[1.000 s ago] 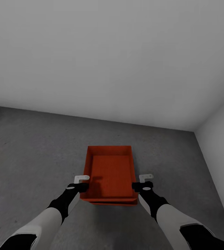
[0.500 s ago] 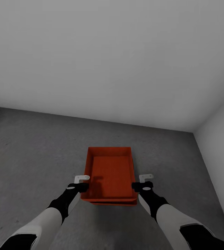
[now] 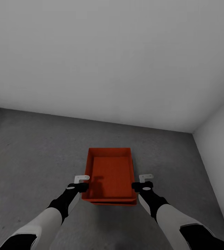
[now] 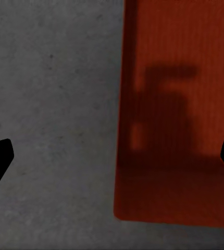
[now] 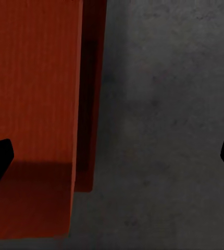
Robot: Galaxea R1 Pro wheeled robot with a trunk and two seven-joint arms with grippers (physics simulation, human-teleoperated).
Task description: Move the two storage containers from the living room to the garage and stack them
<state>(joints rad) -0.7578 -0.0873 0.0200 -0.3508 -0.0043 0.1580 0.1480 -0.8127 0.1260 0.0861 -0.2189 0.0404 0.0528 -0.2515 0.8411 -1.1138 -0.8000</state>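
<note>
**Two containers stacked on the garage floor, both grippers spread wide**

The two storage containers (image 3: 109,175) sit one on top of the other on the dark concrete floor (image 3: 32,149) of the garage, near the corner where the pale grey walls (image 3: 108,59) meet. The upper box rests shifted to the left on the lower one, whose rim peeks out as a thin strip along the near and right edges, so the stack is slightly offset but looks settled.

The left gripper (image 3: 79,183) hangs just beside the left wall of the stack, and the right gripper (image 3: 144,182) just beside the right wall. In the wrist views each one's fingertips stand at the far edges of the picture, jaws wide apart and holding nothing, the left straddling the box's edge and the right likewise.

To my eye the arms flank the boxes because they carried and lowered the load from both sides; the stacking looks done.
</note>
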